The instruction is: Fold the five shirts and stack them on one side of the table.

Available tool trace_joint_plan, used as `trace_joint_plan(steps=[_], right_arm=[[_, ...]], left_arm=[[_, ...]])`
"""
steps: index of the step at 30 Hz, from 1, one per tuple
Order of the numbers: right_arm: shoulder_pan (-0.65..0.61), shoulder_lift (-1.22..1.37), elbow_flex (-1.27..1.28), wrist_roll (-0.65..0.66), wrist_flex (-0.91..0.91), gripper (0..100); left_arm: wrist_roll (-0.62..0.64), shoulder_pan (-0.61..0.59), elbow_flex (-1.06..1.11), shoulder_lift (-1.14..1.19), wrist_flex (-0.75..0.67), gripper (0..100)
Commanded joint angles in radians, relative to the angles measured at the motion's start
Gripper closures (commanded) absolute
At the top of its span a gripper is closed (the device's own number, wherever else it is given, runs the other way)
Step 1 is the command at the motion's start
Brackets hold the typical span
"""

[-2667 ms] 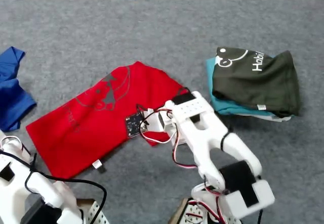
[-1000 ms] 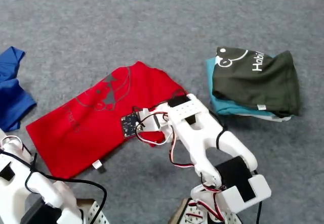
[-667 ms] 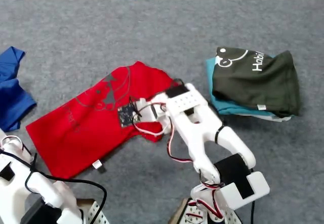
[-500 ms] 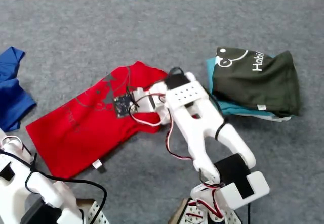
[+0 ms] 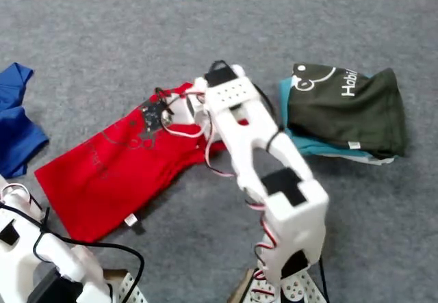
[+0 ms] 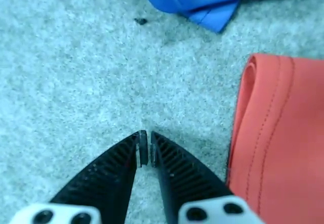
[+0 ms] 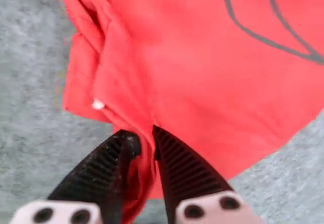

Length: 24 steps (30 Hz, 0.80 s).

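red shirt (image 5: 109,166): mid-left on the grey worktop (image 5: 205,36), a long diagonal strip; its far end is bunched under the right arm.
handling: my read is soft, light and limp. It will drape and sag from any pinch and likely drag on the rough worktop.
grip point: best at an edge or corner where the layers lie together, not mid-panel.
right tool (image 7: 144,135): jaws nearly closed, clamping a ridge of red fabric near the shirt's edge; the cloth puckers around the pinch.
left tool (image 6: 146,147): clenched, tips touching, nothing between them; low over bare worktop just beside the red hem.
blue shirt (image 5: 17,125): crumpled at the left edge, apart from the red one.
stack (image 5: 342,111): right side, dark shirt on top of teal, white underneath.
risk: a thin pinch may slip out of the jaws.
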Motion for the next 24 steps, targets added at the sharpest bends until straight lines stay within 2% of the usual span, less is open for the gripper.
trace_joint_plan(steps=[1, 12, 17, 19, 24], right_arm=[[-0.038, 0.097, -0.208, 0.015, 0.069, 99.0], [-0.073, 0.325, -0.568, 0.032, 0.132, 94.4], [-0.035, 0.337, -0.671, 0.031, 0.14, 79.1], [-0.013, 0.337, -0.725, 0.031, 0.183, 74.5], [-0.004, 0.337, -0.888, 0.031, 0.39, 73.9]], left_arm=[[0.006, 0.006, -0.006, -0.004, -0.012, 97], [0.006, 0.006, -0.006, -0.004, -0.012, 97], [0.005, 0.006, -0.006, -0.004, -0.012, 97], [0.003, 0.006, -0.006, -0.004, -0.012, 97], [0.003, 0.006, -0.006, -0.004, -0.012, 97]])
